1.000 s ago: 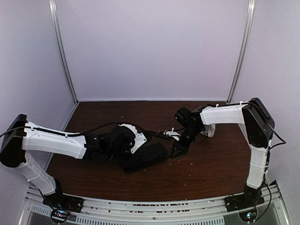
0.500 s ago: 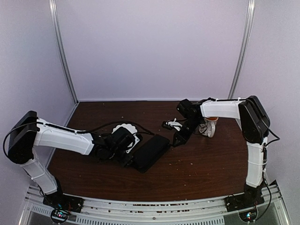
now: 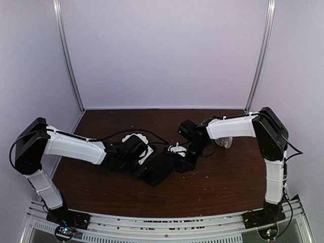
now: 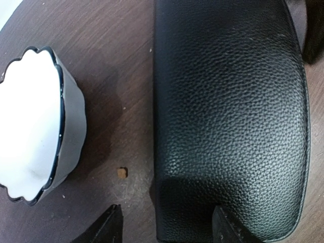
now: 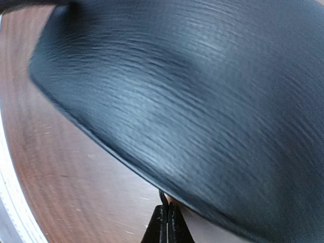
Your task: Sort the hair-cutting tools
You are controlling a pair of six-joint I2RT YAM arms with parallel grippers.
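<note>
Top external view: the brown wooden table point(image 3: 228, 177) fills the floor of the booth; the left arm point(image 3: 76, 149) reaches in from 9 o'clock and the right arm point(image 3: 230, 126) from 3 o'clock, meeting over the middle; there lies the flat black grained case point(image 3: 163, 168), tilted; the white scalloped bowl point(image 4: 30, 131) with its dark rim stands just beside it at 10 o'clock, apart from it; a pale cup point(image 3: 226, 142) sits at 2 o'clock of the case, half hidden behind the right arm; the left gripper point(image 4: 167, 228) is released, one finger over the case's near end and the other over bare wood; the right gripper point(image 5: 167, 223) is clenched tight, low at the case's edge, and a thin dark sliver shows past its tips, too blurred to name; a small crumb point(image 4: 121, 173) lies between bowl and case; where the scissors and hair clips lie cannot be told.
</note>
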